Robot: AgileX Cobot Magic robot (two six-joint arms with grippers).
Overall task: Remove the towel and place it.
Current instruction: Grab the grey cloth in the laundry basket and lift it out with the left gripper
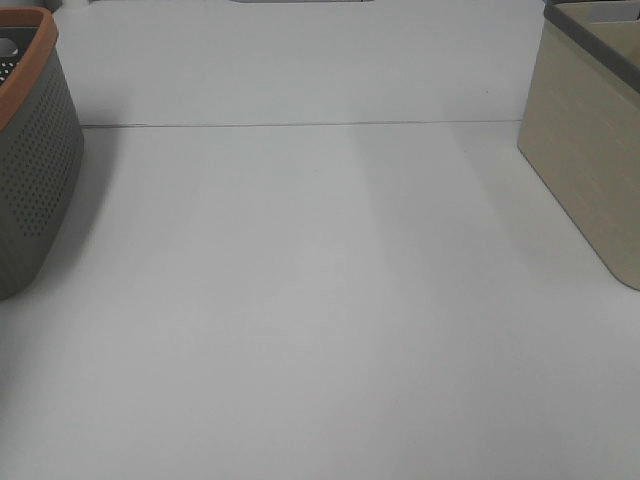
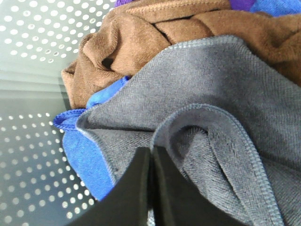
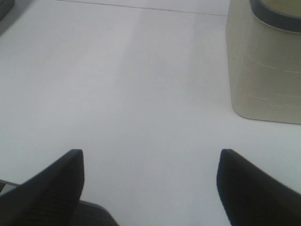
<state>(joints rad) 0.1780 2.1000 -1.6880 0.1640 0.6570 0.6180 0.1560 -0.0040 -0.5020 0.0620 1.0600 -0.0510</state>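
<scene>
A grey towel [image 2: 225,89] with stitched hems lies crumpled inside a perforated grey basket [image 2: 33,42], on top of the pile. No darker cloth shows, so this one is taken as the task's cloth. It is soft and limp, with a nubby weave, and looks light. It should drape and trail when lifted, and its free ends may drag on its neighbours in the basket. A raised fold with a hemmed ridge stands just in front of the left pincer [image 2: 150,153] and looks like the best place to pinch.

The left pincer has its two dark fingers pressed together just above that fold. Whether any cloth is caught between them cannot be told.

Deeper in the basket, a brown cloth [image 2: 155,37] lies bunched against the towel. A bright blue cloth [image 2: 87,160] is tucked under the towel's edge, towards the basket wall. A scrap of purple [image 2: 242,4] shows beyond the brown.

Outside the basket stretches a white tabletop [image 1: 320,300]. Across it from the basket stands a beige bin [image 1: 585,150]. The right pincer [image 3: 150,157] hangs over the tabletop, well apart from the basket, with its fingers spread wide and holding nothing.
</scene>
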